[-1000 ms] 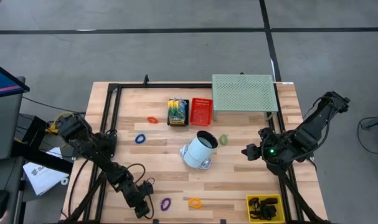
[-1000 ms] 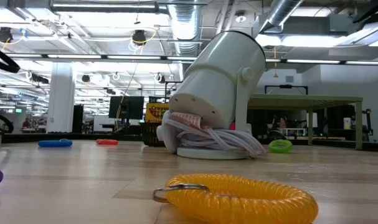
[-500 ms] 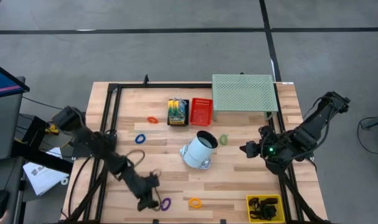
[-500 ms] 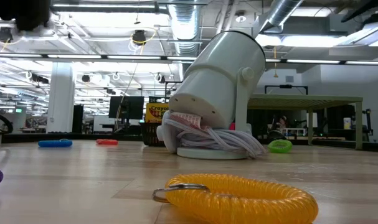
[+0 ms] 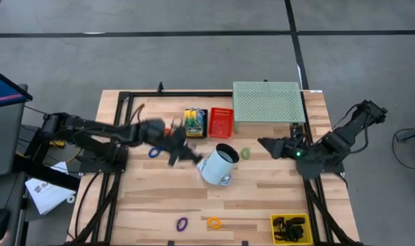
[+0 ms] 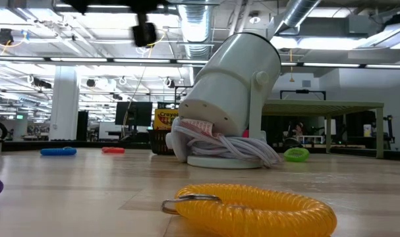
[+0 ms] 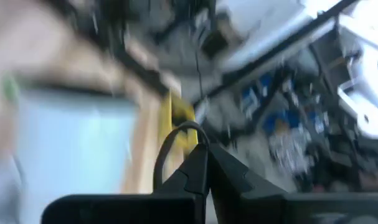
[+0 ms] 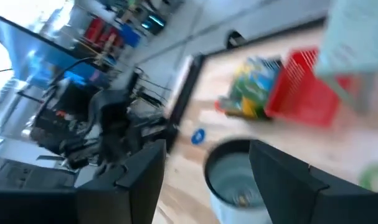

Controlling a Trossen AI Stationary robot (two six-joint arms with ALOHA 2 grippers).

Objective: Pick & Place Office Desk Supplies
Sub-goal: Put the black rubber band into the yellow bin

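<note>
A white cup (image 5: pixel 217 165) sits tilted on a round base mid-table, mouth toward the far right. My left gripper (image 5: pixel 186 154) hangs blurred just left of it, shut on a thin dark ring (image 7: pixel 170 140). My right gripper (image 8: pixel 204 177) is open, right of the cup and facing its mouth (image 8: pixel 233 171). Loose rings lie flat on the table: orange (image 5: pixel 167 131), blue (image 5: pixel 153 152), green (image 5: pixel 245 154), purple (image 5: pixel 182 223) and a yellow coil (image 6: pixel 252 207). A crayon box (image 5: pixel 195 123) stands beside a red basket (image 5: pixel 221 121). My left gripper pinches the thin dark ring between its two fingertips (image 7: pixel 198 165). The ring's free loop (image 7: pixel 179 129) arcs out beyond the tips, clear of the table. The view is blurred, so which side the fingers come from is not plain.
A green perforated shelf (image 5: pixel 269 102) stands at the far right. A yellow bin (image 5: pixel 290 229) with black clips sits at the near right edge. A black frame (image 5: pixel 122 116) runs along the left and far sides. The orange ring lies between the cup and the near edge.
My left arm has swept fast from the near edge, beside the purple ring, up and toward the table's middle, ending just left of the white cup. My right gripper has moved slightly toward the far edge and the cup. The rings on the table have stayed put.
</note>
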